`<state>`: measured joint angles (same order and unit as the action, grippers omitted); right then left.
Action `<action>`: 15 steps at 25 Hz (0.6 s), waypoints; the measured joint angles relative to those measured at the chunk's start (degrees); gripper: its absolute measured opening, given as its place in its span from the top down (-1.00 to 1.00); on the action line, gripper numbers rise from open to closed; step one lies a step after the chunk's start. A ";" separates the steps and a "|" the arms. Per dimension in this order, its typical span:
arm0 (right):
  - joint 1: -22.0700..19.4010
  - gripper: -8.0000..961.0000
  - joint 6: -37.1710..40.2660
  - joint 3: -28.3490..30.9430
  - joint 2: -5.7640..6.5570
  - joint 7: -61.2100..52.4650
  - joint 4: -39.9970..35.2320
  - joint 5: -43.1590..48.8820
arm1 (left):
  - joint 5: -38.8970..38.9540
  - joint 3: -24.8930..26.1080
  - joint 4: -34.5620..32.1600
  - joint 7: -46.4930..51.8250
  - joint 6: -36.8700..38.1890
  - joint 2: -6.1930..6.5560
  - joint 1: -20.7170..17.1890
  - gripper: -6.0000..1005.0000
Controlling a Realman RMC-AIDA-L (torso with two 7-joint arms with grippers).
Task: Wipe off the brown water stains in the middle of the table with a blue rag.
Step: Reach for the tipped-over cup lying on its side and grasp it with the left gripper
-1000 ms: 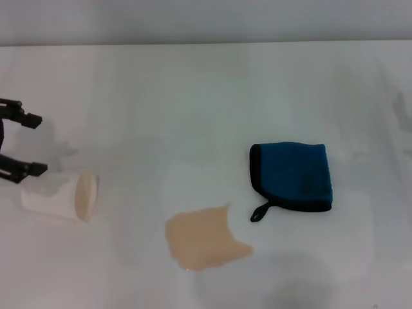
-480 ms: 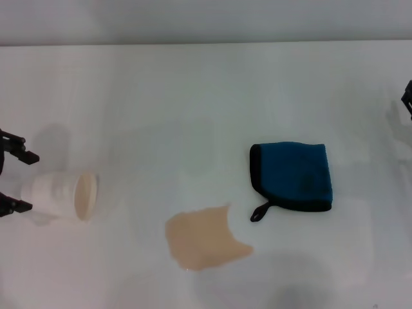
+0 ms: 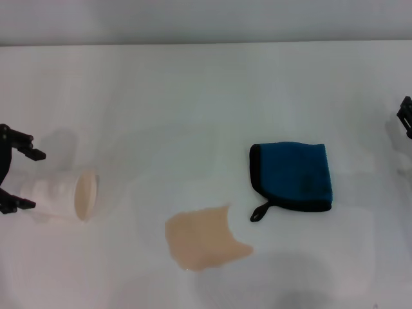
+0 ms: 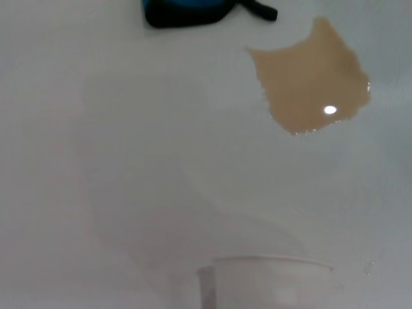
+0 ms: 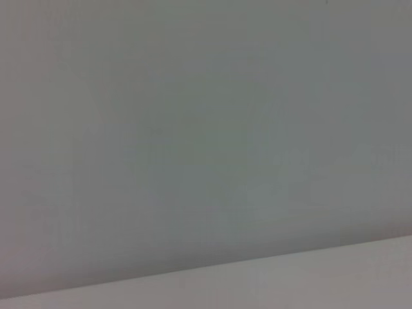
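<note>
1. Two grippers flank a wide, smooth white table, and neither has reached the cloth; by the look of it the wiping has not begun.
2. At the table's left edge the left gripper stands with its black fingers spread apart on either side of a white paper cup, which lies tipped on its side, its beige-lined mouth toward the middle of the table. Whether the fingers touch the cup cannot be told.
3. Only a black sliver of the right gripper shows at the far right edge; whether it is open or closed cannot be told.
4. Right of centre lies the thick, soft, folded blue rag, flat on the table, edged in black, its small black loop pointing at the spill.
5. Just beside that loop, nearer the robot, sits the pale tan puddle of brown water stains, an irregular blob about as wide as the rag, glinting wet in the left wrist view.
6. Next, judging from this layout, an arm must reach the rag, probably the right, and pinch it before dragging it over the puddle.
</note>
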<state>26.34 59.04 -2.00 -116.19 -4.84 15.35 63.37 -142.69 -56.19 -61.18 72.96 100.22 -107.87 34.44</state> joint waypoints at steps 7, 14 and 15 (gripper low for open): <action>0.47 -0.76 0.12 0.18 0.00 0.01 0.23 0.00 | -2.14 -0.06 1.36 -1.56 -1.93 -1.75 0.02 -0.72; 0.47 -0.76 0.21 -0.01 0.00 0.05 0.08 -0.01 | -4.54 0.34 1.42 -2.06 -4.14 -3.56 -0.40 -0.72; 0.47 -0.76 0.21 -0.02 0.00 0.07 0.01 0.00 | -4.64 0.34 1.45 -2.13 -4.40 -3.67 -0.40 -0.72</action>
<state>26.81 59.25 -2.02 -116.19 -4.76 15.35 63.37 -147.33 -55.85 -59.74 70.83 95.82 -111.54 34.04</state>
